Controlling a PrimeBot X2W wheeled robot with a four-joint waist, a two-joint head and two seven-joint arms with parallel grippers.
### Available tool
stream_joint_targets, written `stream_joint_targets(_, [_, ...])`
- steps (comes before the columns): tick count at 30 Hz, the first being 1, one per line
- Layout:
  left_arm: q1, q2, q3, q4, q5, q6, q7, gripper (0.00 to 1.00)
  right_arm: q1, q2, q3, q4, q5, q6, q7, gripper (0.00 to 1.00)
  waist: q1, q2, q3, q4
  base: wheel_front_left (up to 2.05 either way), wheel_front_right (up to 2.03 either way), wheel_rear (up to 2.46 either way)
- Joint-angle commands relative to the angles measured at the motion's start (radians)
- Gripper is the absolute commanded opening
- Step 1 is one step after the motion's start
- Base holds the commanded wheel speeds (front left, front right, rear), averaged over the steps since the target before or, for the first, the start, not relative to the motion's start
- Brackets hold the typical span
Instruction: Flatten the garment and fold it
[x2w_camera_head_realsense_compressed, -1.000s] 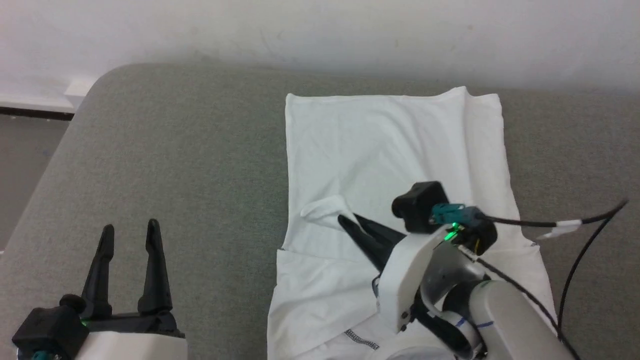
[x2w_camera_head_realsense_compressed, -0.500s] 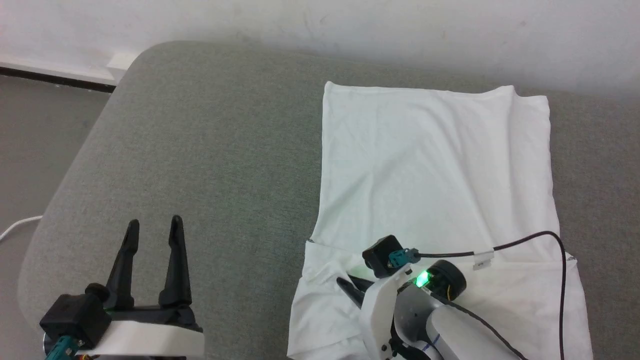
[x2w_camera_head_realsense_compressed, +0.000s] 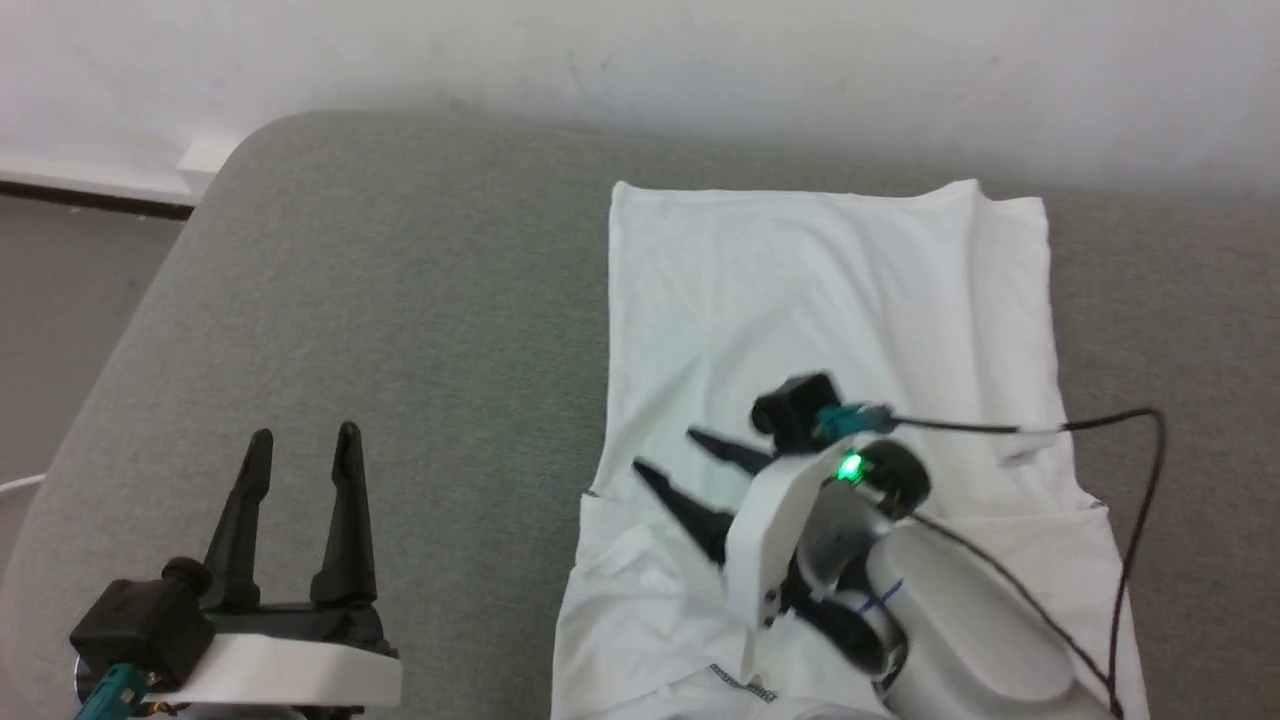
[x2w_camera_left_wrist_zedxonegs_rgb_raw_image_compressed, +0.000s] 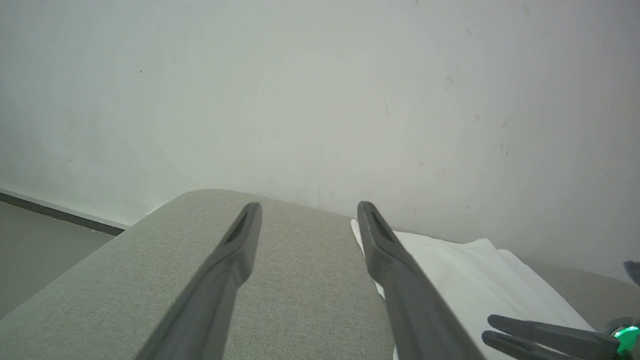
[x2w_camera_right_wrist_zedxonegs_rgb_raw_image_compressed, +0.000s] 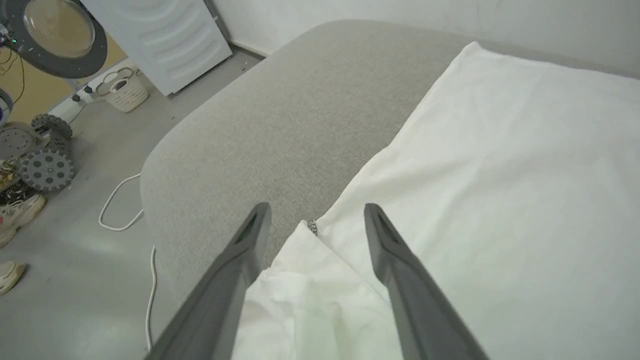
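Observation:
The white garment lies spread on the grey cushion, its far part smooth and its near left part bunched into a rumpled fold. My right gripper hovers open over the garment's left edge, with nothing between its fingers. From the right wrist, the garment fills the right side and the rumpled fold lies under the right gripper. My left gripper stands open over bare cushion at the lower left. The left wrist view shows the left gripper open beside the garment's edge.
A white wall runs behind the cushion. The cushion's rounded left edge drops to a grey floor with a white cable, a white basket, a white appliance and wheeled gear. My wrist's black cable arcs over the garment.
My right gripper was shut on a piece of the garment, carried it toward the near left corner, and has opened and let it go. The head camera shifted. The left gripper stayed open.

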Motion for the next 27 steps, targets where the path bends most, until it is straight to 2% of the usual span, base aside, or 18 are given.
stream_joint_targets(1, [0.004,0.007,0.003,-0.007,0.004,0.003,0.002,1.0,-0.01,-0.002,-0.031,-0.017,-0.012,-0.001,-0.011,1.0,0.0,0.0,-0.009,-0.033,0.0,0.0,0.0])
stream_joint_targets(5, [0.012,0.014,0.007,-0.022,0.004,0.006,0.005,1.0,0.031,-0.022,-0.212,-0.139,-0.103,-0.001,-0.051,1.0,0.0,0.0,-0.012,-0.068,0.0,0.0,0.0])
stream_joint_targets(10, [0.02,0.021,-0.001,-0.035,0.007,0.0,-0.001,1.0,0.161,-0.059,-0.464,-0.357,-0.268,-0.001,-0.105,1.0,0.0,0.0,-0.007,-0.101,0.0,0.0,0.0])
stream_joint_targets(16, [0.044,0.013,-0.017,-0.03,0.012,-0.002,-0.03,1.0,0.384,-0.012,-0.74,-0.618,-0.441,-0.001,-0.19,1.0,0.0,0.0,-0.004,-0.128,0.0,0.0,0.0])
stream_joint_targets(18, [0.061,0.013,-0.02,-0.022,0.015,-0.004,-0.045,1.0,0.452,-0.004,-0.792,-0.659,-0.468,-0.001,-0.223,1.0,0.0,0.0,-0.005,-0.139,0.0,0.0,0.0])
stream_joint_targets(21, [0.081,0.01,-0.021,-0.003,0.014,-0.001,-0.054,1.0,0.53,-0.002,-0.838,-0.657,-0.42,-0.001,-0.259,1.0,0.0,0.0,-0.007,-0.152,0.0,0.0,0.0])
stream_joint_targets(27, [0.045,0.033,-0.024,0.005,0.018,-0.007,-0.03,1.0,0.561,-0.002,-0.836,-0.653,-0.379,-0.001,-0.308,1.0,0.0,0.0,-0.002,-0.177,0.0,0.0,0.0])
